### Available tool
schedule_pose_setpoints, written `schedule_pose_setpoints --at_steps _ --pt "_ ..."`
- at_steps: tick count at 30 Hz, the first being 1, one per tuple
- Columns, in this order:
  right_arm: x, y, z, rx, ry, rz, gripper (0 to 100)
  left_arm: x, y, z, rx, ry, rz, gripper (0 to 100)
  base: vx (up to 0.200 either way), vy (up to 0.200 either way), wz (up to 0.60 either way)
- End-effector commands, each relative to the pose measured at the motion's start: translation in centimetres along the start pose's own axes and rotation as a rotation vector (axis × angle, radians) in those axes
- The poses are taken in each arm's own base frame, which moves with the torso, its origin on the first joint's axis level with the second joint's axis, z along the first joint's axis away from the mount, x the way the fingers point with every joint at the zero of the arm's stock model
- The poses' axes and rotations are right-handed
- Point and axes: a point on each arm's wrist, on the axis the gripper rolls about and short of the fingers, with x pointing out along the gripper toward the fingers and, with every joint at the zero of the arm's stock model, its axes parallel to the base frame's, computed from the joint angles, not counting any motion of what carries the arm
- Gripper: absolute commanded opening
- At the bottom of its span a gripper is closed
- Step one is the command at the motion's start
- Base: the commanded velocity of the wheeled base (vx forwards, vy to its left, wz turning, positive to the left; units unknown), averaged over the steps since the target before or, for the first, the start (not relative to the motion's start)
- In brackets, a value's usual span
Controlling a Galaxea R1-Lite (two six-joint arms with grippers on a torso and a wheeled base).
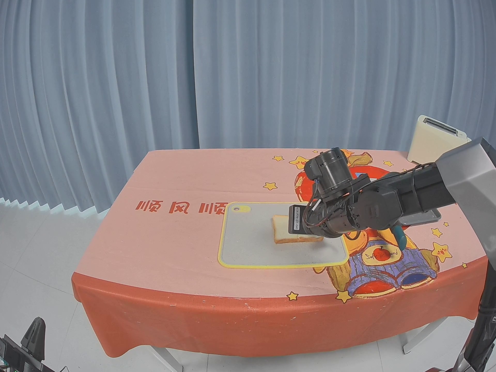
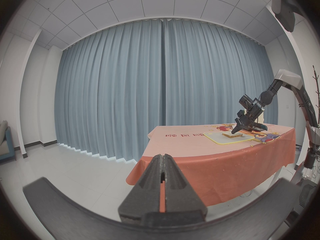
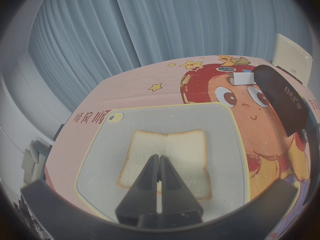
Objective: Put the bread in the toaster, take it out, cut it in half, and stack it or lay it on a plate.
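1. The right gripper (image 3: 158, 159) has its fingers pressed together and holds nothing.
2. The bread slice (image 3: 181, 147) lies flat on the cutting board (image 3: 110, 150), directly under the fingertips. I cannot tell whether they touch it.
3. A crease runs down the slice's middle, though it may not be a full cut.
4. The bread looks light, soft and easily crushed, so a gentle pinch at the crust edge seems best.
5. The knife (image 3: 280, 94) rests beside the gripper, off the board, with the toaster (image 3: 291, 59) beyond it.
6. The left gripper (image 2: 162, 157) is closed and empty, well apart from the table.
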Motion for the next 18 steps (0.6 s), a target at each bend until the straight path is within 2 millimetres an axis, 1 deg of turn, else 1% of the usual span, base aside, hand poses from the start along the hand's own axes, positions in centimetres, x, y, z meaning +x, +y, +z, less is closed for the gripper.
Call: schedule_pose_setpoints --at_steps 1,13,14,18 --pt "0.12 -0.08 -0.02 0.0 0.002 -0.002 0 0.08 0.0 -0.31 0.0 0.01 0.001 0 0.0 0.0 0.0" --pt "0.22 0.06 -0.26 -0.005 0.003 -0.012 0 0.08 0.0 -0.31 0.0 0.01 0.001 0 0.0 0.0 0.0" --pt "0.2 0.14 -0.25 -0.005 0.002 -0.01 100 0.08 -0.01 -0.31 0.0 0.01 -0.001 0 0.0 0.0 0.0" --pt "-0.02 0.45 -0.18 -0.001 -0.008 0.002 100 0.08 0.0 -0.33 0.0 0.011 0.001 0 0.0 0.0 0.0"
